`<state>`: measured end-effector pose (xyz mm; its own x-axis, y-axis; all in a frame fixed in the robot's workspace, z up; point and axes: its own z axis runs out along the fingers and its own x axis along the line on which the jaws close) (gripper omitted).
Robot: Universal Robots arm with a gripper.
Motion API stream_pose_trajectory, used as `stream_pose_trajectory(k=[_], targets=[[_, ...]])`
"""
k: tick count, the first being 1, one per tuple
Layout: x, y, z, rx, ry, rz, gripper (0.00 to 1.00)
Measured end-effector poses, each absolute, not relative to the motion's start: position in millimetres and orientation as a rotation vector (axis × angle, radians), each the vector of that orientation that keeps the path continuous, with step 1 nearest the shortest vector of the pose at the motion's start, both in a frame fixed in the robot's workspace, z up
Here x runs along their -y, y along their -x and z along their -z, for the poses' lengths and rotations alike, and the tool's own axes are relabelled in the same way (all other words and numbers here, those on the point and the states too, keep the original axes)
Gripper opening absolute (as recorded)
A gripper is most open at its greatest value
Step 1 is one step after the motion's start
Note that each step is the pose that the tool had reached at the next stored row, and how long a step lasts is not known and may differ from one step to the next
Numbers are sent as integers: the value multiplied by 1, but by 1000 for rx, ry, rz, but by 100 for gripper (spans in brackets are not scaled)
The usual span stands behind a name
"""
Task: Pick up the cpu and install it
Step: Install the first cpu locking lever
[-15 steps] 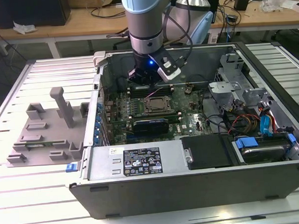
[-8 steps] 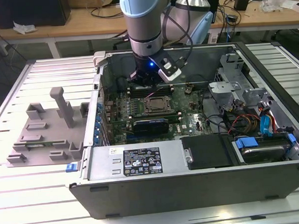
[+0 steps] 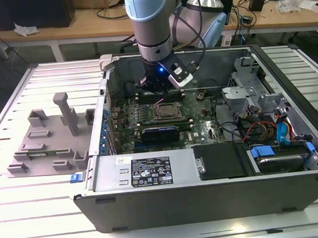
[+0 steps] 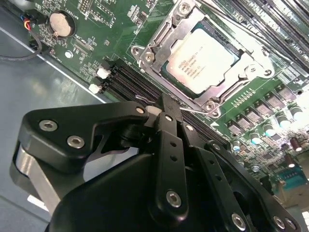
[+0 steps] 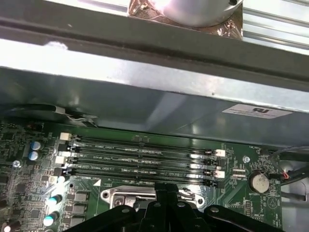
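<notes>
Grey plastic tray on table at exterior view's left, right beside computer case. Gripper fingers closed together, holding nothing, above memory slots. Cpu seated in socket frame, just beside gripper tip.

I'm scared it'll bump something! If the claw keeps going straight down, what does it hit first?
Probably the memory slots on the motherboard, just beside the cpu in its socket. The claw points there, though depth is hard to judge.
</notes>
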<state>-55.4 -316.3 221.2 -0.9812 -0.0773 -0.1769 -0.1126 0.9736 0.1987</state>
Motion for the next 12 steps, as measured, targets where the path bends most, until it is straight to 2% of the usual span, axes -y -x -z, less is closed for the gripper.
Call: stream_pose_trajectory(k=[12], targets=[[313, 58, -217, -2946, 47, -297, 11]])
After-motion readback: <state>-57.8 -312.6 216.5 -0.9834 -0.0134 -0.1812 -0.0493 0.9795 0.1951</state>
